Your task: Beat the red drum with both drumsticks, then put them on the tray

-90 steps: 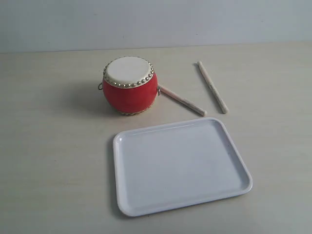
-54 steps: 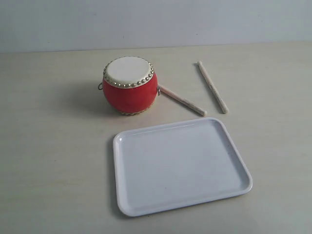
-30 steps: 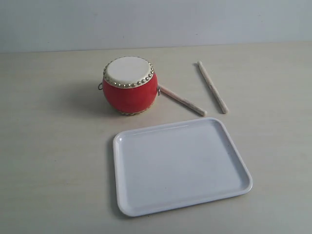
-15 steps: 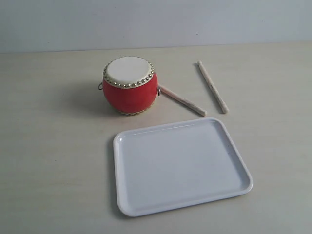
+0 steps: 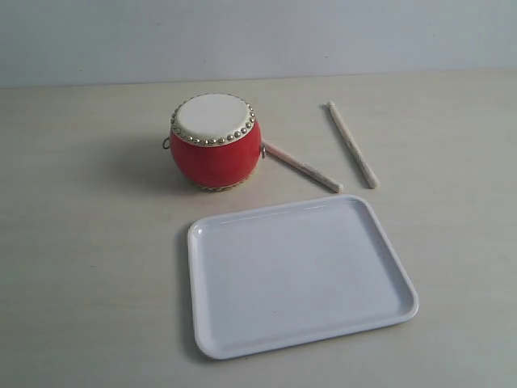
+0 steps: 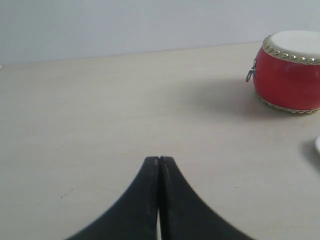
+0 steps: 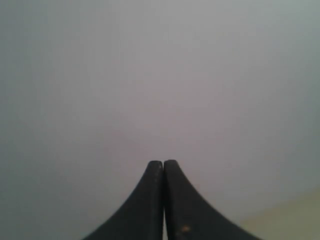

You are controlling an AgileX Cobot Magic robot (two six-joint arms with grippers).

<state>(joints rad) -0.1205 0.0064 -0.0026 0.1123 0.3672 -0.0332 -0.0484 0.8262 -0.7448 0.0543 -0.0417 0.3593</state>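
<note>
— Left fingers (image 6: 145, 200) pressed together, empty. The red drum (image 6: 290, 70) sits ahead of them, well apart, on the bench (image 6: 100, 110). Right fingers (image 7: 147, 200) closed too, facing a blank wall (image 7: 160, 75).
— Pickup hasn't begun, I'd say. The drumsticks (image 5: 301, 167) lie flat to the right of the drum, long axes slanting toward the tray (image 5: 299, 275). Next: spread, reach, pinch one each.

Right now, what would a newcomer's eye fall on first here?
The glossy red barrel drum with a cream head stands on the beige table. Nearer the camera lies a flat white plastic tray; right of the drum lie two pale wooden drumsticks, one beside it, one farther off.
</note>
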